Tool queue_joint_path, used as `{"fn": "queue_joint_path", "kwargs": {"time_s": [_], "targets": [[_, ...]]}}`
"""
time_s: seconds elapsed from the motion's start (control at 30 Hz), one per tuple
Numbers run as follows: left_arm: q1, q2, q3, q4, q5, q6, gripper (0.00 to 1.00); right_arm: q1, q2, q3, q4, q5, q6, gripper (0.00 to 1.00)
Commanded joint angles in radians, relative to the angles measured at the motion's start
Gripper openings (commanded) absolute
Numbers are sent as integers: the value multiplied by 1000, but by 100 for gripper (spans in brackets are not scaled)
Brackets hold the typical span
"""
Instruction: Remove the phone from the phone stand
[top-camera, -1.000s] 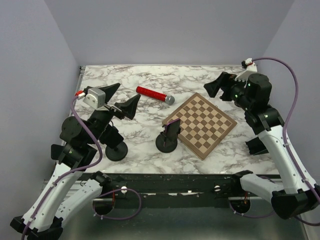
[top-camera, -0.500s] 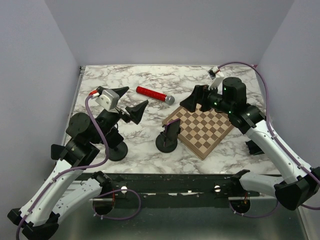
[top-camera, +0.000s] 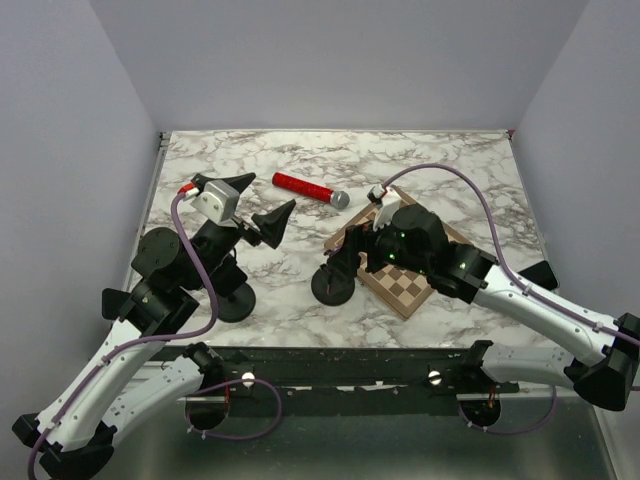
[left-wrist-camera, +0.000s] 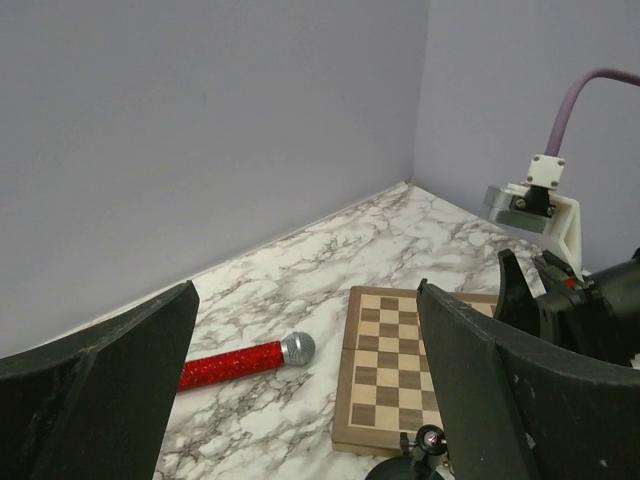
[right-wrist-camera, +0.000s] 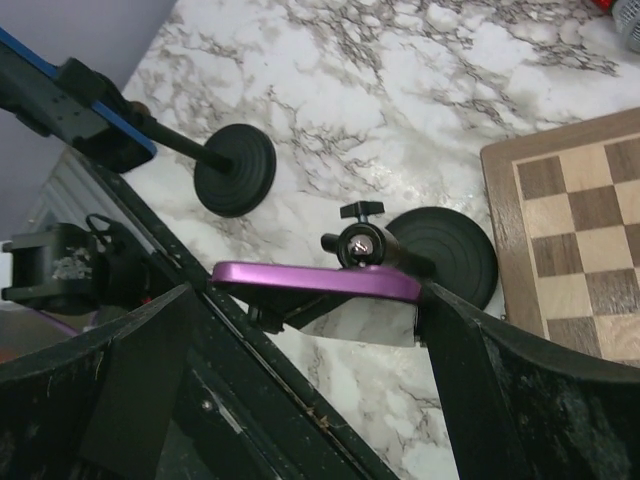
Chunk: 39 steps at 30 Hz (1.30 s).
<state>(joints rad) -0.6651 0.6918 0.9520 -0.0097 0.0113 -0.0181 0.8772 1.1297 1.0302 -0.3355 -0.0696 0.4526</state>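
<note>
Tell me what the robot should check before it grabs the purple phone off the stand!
1. Right gripper open: ok.
2. Phone sitting on the stand: ok.
3. Phone lined up between the right fingers: ok, going by the wrist view.
4. Fingers touching the phone: cannot tell.
5. Left gripper out of the way: ok, it is open and off to the side.
6. Stand's base held steady: not ok, nothing holds it, so it might tip when the phone is pulled.
</note>
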Motion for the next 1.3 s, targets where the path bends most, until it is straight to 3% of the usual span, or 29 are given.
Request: {"fn": "queue_joint_path", "kwargs": {"time_s": [0.0, 0.5, 0.6, 0.77, 0.87, 1.1, 1.17, 1.27], "targets": [[-11, -5, 7, 1, -34, 14, 99, 97, -51, -45, 27, 242, 32, 100], [-53, 66, 43, -45, -91, 2, 99, 215, 41, -18, -10, 571, 132, 100], [-57, 84, 60, -70, -124, -16, 99, 218, 63, -11, -5, 564, 142, 89], [-69, 108, 98, -127, -152, -33, 99, 220, 83, -17, -4, 592, 152, 88], [-85, 97, 92, -120, -177, -33, 99, 221, 90, -16, -5, 611, 154, 81], [-108, 67, 51, -153, -214, -91, 99, 219, 88, -25, 7, 620, 139, 53], [-109, 59, 25, -169, -170, -97, 98, 220, 85, -32, 21, 612, 121, 49], [-109, 44, -9, -191, -71, -88, 98, 220, 89, -35, 42, 597, 103, 32]]}}
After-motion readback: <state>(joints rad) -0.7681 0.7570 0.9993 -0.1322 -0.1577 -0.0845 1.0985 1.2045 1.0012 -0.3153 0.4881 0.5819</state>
